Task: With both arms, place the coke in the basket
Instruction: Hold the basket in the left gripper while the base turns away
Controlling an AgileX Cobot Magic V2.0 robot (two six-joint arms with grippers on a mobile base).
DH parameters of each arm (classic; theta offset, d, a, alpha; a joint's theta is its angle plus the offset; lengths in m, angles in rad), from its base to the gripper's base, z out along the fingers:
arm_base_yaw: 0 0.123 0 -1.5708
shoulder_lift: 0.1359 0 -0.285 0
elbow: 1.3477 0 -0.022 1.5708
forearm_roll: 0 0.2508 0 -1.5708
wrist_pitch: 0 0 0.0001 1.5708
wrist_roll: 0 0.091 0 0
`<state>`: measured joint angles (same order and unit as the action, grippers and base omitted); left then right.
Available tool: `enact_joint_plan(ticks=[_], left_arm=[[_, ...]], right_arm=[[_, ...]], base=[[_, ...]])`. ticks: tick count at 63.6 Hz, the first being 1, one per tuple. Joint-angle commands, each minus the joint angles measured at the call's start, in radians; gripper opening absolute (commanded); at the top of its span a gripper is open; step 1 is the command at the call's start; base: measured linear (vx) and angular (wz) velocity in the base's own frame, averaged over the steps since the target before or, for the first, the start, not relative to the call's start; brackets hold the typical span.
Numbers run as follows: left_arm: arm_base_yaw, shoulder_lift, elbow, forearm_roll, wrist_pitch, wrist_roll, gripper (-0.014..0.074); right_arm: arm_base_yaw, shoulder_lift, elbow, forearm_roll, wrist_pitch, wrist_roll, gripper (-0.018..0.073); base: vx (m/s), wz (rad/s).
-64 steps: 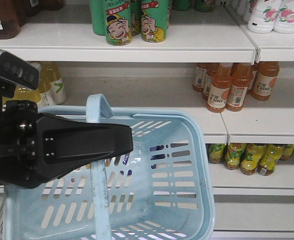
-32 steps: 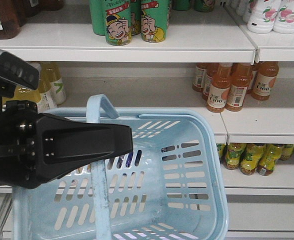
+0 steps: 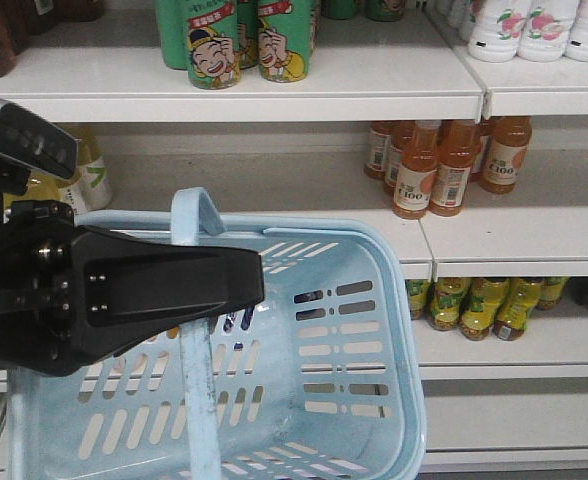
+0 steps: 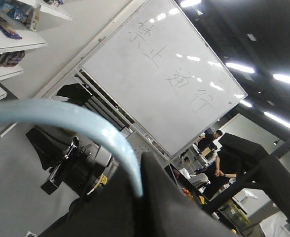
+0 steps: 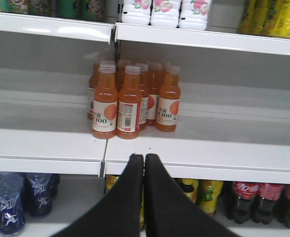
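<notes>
My left gripper (image 3: 257, 280) is shut on the flat pale blue handle (image 3: 196, 370) of the light blue basket (image 3: 374, 330) and holds it up in front of the shelves. The basket's inside shows nothing in it. In the left wrist view the handle (image 4: 86, 123) curves down between the black jaws of the left gripper (image 4: 141, 190). My right gripper (image 5: 144, 157) is shut and empty, pointing at a white shelf edge below the orange bottles. The red metal coke bottle is not in view.
Orange juice bottles (image 5: 130, 98) stand on the middle shelf (image 3: 524, 230). Green cans (image 3: 214, 40) and white bottles (image 3: 524, 25) stand above. Yellow-green bottles (image 3: 474, 305) stand below. Dark cola plastic bottles (image 5: 248, 197) and blue bottles (image 5: 7, 202) fill the lowest shelf. A whiteboard (image 4: 160, 74) and a person (image 4: 219, 168) are behind.
The basket swung slightly right, then back left in my left gripper. The shelves and bottles have slid left in the front view.
</notes>
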<state>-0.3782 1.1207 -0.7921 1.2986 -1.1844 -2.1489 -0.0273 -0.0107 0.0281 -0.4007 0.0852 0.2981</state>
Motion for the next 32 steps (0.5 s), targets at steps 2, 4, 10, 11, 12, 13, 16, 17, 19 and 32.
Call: enact_joint_plan(ticks=[2,4,10,11,12,13,16,17,19,32], left_arm=[[-0.002,-0.022,-0.035,-0.09,-0.112,0.005,-0.0006],[-0.002,-0.022,-0.035,-0.09,-0.112,0.005,-0.0006],[-0.002,-0.022,-0.035,-0.09,-0.112,0.005,-0.0006],[-0.002,-0.022,-0.035,-0.09,-0.112,0.005,-0.0006],[-0.002,-0.022,-0.035,-0.09,-0.112,0.005,-0.0006],[-0.002,-0.022,-0.035,-0.09,-0.112,0.005,-0.0006],[-0.002,-0.022,-0.035,-0.09,-0.112,0.005,-0.0006],[-0.002,-0.022,-0.035,-0.09,-0.112,0.005,-0.0006],[-0.002,-0.022,-0.035,-0.09,-0.112,0.005,-0.0006],[-0.002,-0.022,-0.035,-0.09,-0.112,0.005,-0.0006]], right_arm=[[-0.002,-0.013,0.007,-0.011,-0.067,-0.006,-0.0005],[-0.002,-0.013,0.007,-0.011,-0.067,-0.006,-0.0005],[-0.002,-0.013,0.007,-0.011,-0.067,-0.006,-0.0005],[-0.002,-0.013,0.007,-0.011,-0.067,-0.006,-0.0005],[-0.002,-0.013,0.007,-0.011,-0.067,-0.006,-0.0005],[-0.002,-0.013,0.007,-0.011,-0.067,-0.006,-0.0005],[-0.002,-0.013,0.007,-0.011,-0.067,-0.006,-0.0005],[-0.002,-0.013,0.007,-0.011,-0.067,-0.006,-0.0005],[-0.002,-0.013,0.007,-0.011,-0.067,-0.006,-0.0005],[-0.002,-0.013,0.007,-0.011,-0.067,-0.006,-0.0005]], base=[[-0.04,-0.24],[-0.04,-0.25],[-0.04,-0.31],[-0.04,-0.35],[-0.04,-0.35],[-0.04,-0.36],[-0.04,-0.38],[-0.03,-0.4],[-0.03,-0.41],[-0.03,-0.48]])
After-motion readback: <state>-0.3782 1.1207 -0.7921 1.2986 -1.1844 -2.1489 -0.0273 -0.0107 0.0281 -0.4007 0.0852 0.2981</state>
